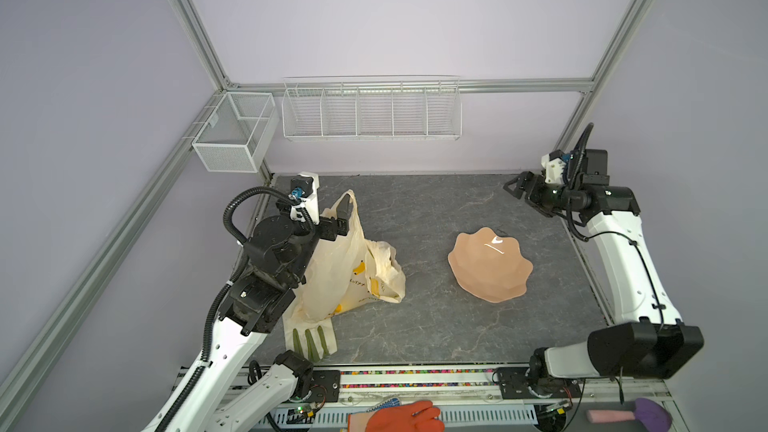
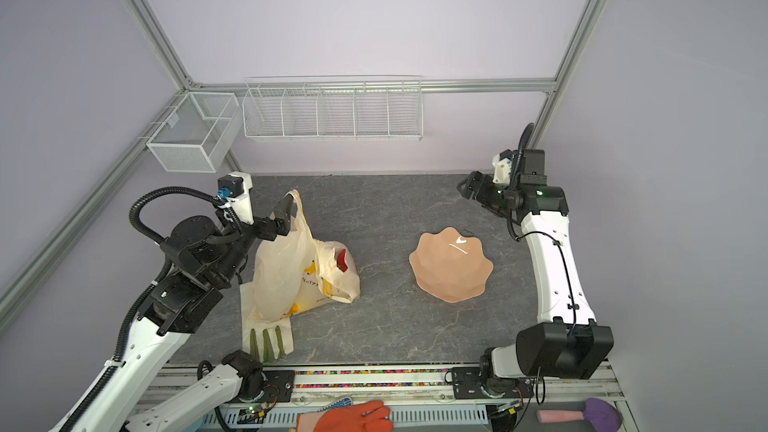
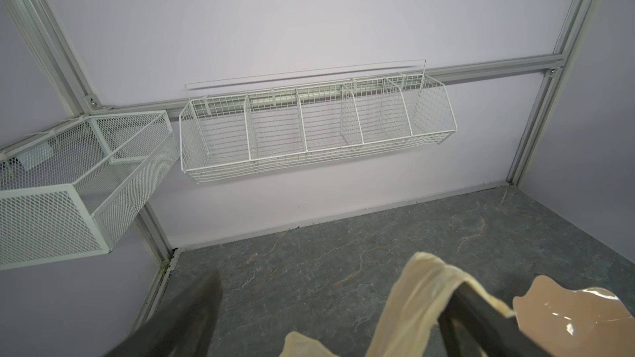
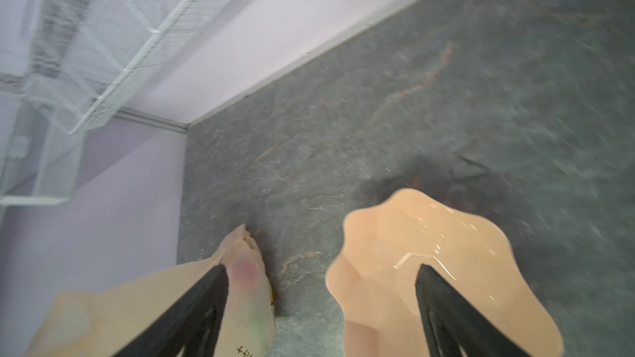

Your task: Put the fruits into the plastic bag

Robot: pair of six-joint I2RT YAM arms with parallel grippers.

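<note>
The cream-yellow plastic bag (image 1: 353, 272) (image 2: 286, 276) stands slumped on the left of the table. One handle (image 3: 412, 290) hangs over a single finger of my left gripper (image 1: 337, 220) (image 3: 335, 281), whose jaws stand wide apart, open. The fruits lie inside the bag. A red piece (image 2: 341, 259) shows at the bag's mouth, and pink and green blurs (image 4: 245, 271) show through the plastic. My right gripper (image 1: 515, 187) (image 4: 322, 268) hovers open and empty at the back right, above and behind the plate.
The peach wavy-edged plate (image 1: 490, 268) (image 4: 395, 235) sits right of centre with nothing on it. A cream glove with green fingertips (image 1: 309, 338) lies under the bag's front. Wire baskets (image 1: 372, 112) hang on the back wall. An orange glove (image 1: 399, 415) lies beyond the front rail.
</note>
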